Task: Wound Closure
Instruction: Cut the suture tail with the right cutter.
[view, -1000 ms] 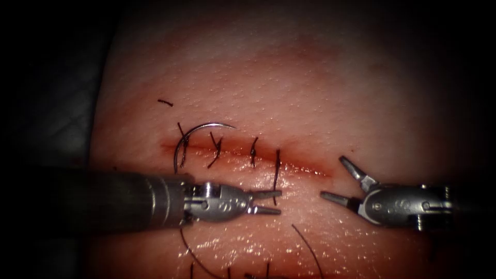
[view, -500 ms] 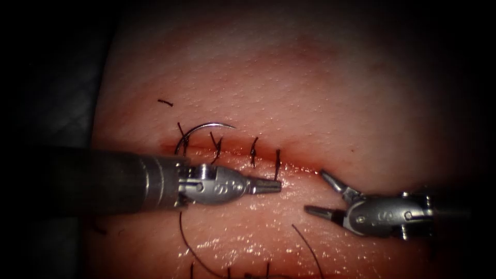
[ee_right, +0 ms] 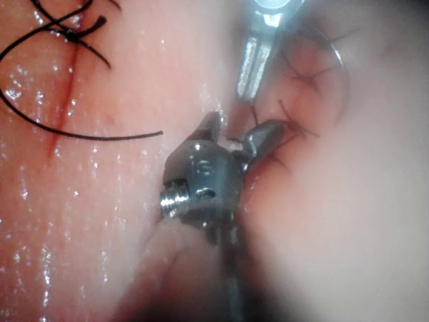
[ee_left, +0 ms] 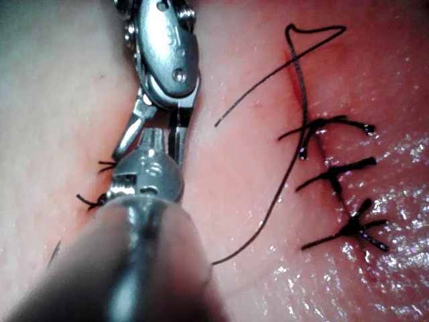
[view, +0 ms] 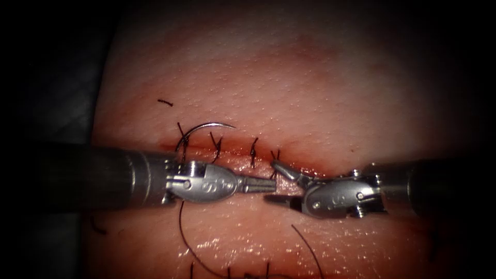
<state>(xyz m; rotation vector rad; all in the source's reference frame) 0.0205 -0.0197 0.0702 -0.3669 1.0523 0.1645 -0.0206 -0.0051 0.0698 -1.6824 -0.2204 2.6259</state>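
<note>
The curved needle (view: 199,129) lies free on the tissue (view: 310,93) at the left end of the cut (view: 315,169), arching over it; neither tool holds it. My left tool (view: 272,185) comes in below the cut, jaws shut on the thread tail (view: 276,156) of the rightmost stitch. My right tool (view: 270,181) meets it tip to tip, jaws open on either side of that thread just beyond the left tool's tip. In the right wrist view the right tool (ee_right: 238,131) gapes at the stitch, with the left tool (ee_right: 253,67) opposite. In the left wrist view, the left tool (ee_left: 177,137) is shut.
Tied stitches (view: 253,151) with short cut ends cross the cut just above the left tool. A long loose thread (view: 188,248) curls over the wet near tissue, and another strand (view: 308,248) runs below the right tool. A cut end (view: 165,102) lies above the needle.
The left tool's jaws moved up to the rightmost stitch's thread and shut on it. The right tool, still open, came in leftward to the left tool's tip. The needle stayed put.
</note>
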